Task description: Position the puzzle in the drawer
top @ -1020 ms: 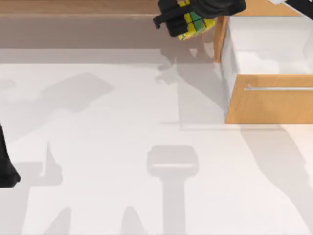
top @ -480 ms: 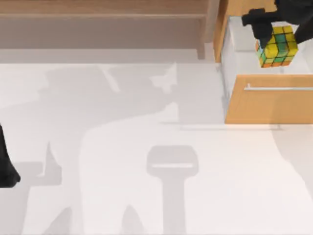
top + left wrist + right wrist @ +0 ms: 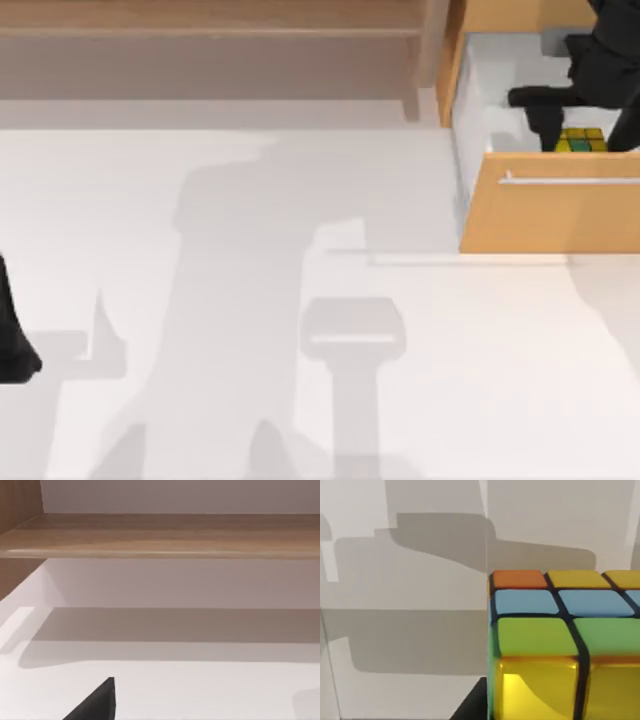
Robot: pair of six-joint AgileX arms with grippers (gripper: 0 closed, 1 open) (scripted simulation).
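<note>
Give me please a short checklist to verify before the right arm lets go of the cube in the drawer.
1. Drawer pulled open, white inside showing: ok.
2. Cube inside the drawer walls, behind the front panel: ok.
3. Cube resting on the drawer floor: cannot tell.
4. Right gripper over the drawer, at the cube: ok.
5. Fingers' grip on the cube: cannot tell.
6. Left arm parked at the table's left edge, far from the drawer: ok.

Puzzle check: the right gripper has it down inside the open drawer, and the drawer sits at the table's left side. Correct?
Not quite. The drawer sits at the table's right side, as the top view shows. The rest holds: the right gripper has the puzzle down inside the open drawer.
</note>
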